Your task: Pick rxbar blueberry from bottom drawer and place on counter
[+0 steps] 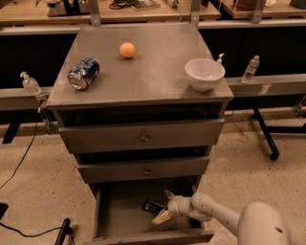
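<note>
Grey bottom drawer (114,216) open for reach; gripper (165,206) low inside it, jaws spread at right end of rxbar blueberry (153,206), lined up to pinch

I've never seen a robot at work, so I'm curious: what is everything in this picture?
counter: one, grey, top of the drawer cabinet
soda can: one, blue and silver, lying on its side at the counter's left
round orange object: one, orange, back of the counter
bowl: one, white, counter's right
knob drawers: two, grey, shut, under the counter
bottom drawer: one, grey, open
rxbar blueberry: one, dark wrapper, inside the bottom drawer
clear bottles: three, one left of the cabinet, two right
workbench: one, tan wood, behind
arm: one, white, reaching into the bottom drawer
claw: one, open, right beside the rxbar blueberry
</note>
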